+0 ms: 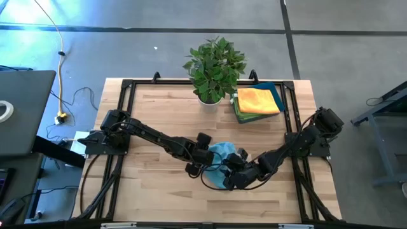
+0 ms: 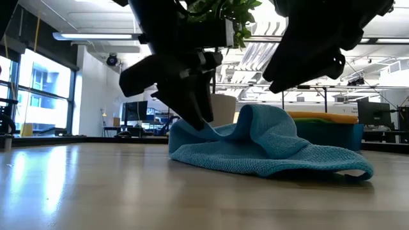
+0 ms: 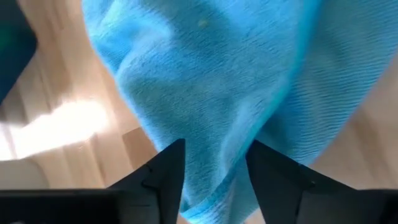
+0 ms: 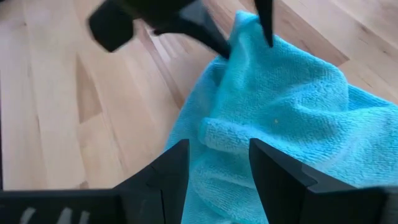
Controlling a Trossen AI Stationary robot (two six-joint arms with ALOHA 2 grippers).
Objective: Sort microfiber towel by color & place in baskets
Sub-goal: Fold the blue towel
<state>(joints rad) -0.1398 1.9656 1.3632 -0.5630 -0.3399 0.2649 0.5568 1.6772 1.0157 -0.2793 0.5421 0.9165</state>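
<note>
We work a crumpled light-blue microfiber towel [image 1: 222, 156] between both grippers

The towel lies bunched on the pale wooden table [image 1: 152, 191], a raised fold between our left gripper [image 3: 215, 167] fingers, which stand parted around it rather than pinched, likely to catch one layer. Our right gripper [image 4: 219, 163] hovers just above the cloth, jaws open and holding nothing. Both arms reach inward and low. Well beyond them, the dark teal plastic basket [image 1: 275, 89] holds a folded yellow towel [image 1: 257, 100].

Light wooden tabletop [image 1: 152, 121] with four things on it.
A crumpled blue towel [image 1: 222, 152] lies near the front; a potted plant [image 1: 213, 67] and teal basket [image 1: 273, 89], stacked with towels, sit at the back.
</note>
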